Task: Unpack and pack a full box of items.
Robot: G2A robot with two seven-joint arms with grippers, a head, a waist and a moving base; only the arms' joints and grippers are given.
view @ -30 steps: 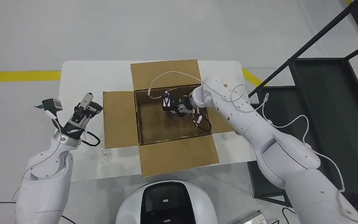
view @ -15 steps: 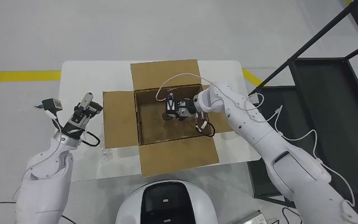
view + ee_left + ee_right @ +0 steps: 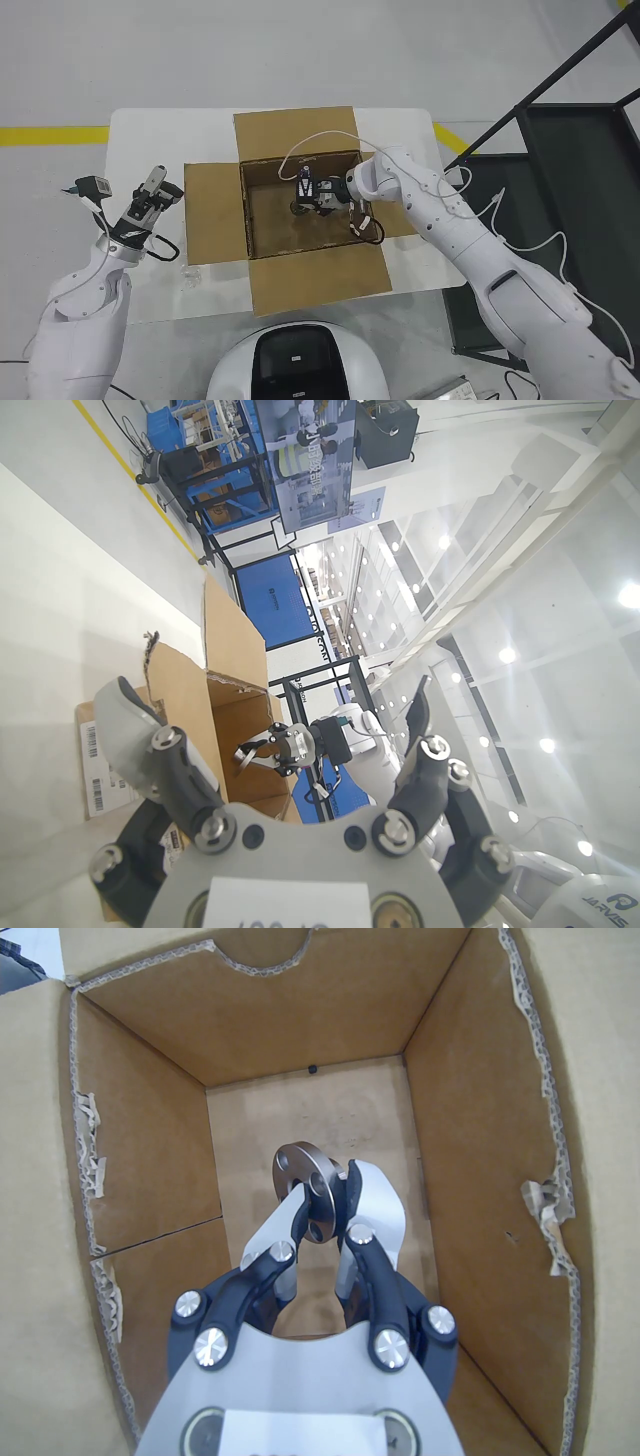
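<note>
Gripping a metal flange [image 3: 300, 1150], the right claw [image 3: 325, 1183] has cardboard box [image 3: 310, 1028] walls all around it; the left claw [image 3: 267, 700] gapes wide and empty, box ahead of it.

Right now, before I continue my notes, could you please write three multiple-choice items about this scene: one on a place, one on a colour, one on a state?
1. Where is the right gripper?
A. inside the open brown cardboard box
B. beside the box
C. beneath the box

2. What colour is the round metal disc with holes that it grips?
A. silver-grey
B. red
C. green

3. In what state is the left gripper?
A. shut on a disc
B. open and empty
C. shut on nothing

Answers:
1 A: in the right wrist view, cardboard walls rise on every side of it.
2 A: the disc looks silver-grey between the jaws.
3 B: its jaws stand wide apart with nothing between them.
</note>
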